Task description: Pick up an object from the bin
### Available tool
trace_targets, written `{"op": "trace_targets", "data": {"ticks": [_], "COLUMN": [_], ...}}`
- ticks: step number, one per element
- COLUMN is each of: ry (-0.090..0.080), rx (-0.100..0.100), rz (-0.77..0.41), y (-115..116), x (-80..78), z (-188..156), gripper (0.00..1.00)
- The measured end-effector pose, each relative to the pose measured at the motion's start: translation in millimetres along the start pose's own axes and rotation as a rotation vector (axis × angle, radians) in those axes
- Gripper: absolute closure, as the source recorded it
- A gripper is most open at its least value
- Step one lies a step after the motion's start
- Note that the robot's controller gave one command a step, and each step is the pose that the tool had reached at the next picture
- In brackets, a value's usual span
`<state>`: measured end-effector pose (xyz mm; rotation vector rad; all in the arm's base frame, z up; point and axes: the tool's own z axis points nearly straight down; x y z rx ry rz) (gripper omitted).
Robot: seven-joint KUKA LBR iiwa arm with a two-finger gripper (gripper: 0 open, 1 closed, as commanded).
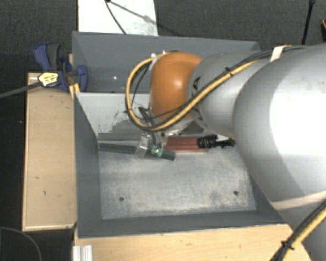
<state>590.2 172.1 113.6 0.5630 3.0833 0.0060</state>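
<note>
- I see a grey metal bin [168, 194] with a flat, scratched floor.
- A long dark green stick [117, 147] lies on the floor near the back wall.
- A red-brown pen [187, 144] with a black end lies to its right.

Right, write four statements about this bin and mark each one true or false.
1. The pincer is low over the far part of the grey metal bin. True.
2. The long dark green flat strip stretches leftward from the pincer. True.
3. The reddish-brown cylinder lies in the near left corner. False: it lies by the far wall, right of the pincer.
4. The bin is heaped full. False: just a few things, along the far wall.
</note>
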Motion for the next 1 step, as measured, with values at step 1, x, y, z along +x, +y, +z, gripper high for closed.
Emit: {"op": "trace_targets", "data": {"ticks": [1], "ry": [0.0], "rx": [0.001], "rz": [-0.004], "y": [0.4], "x": [-1.2], "z": [-2.4], "gripper": [1.0]}}
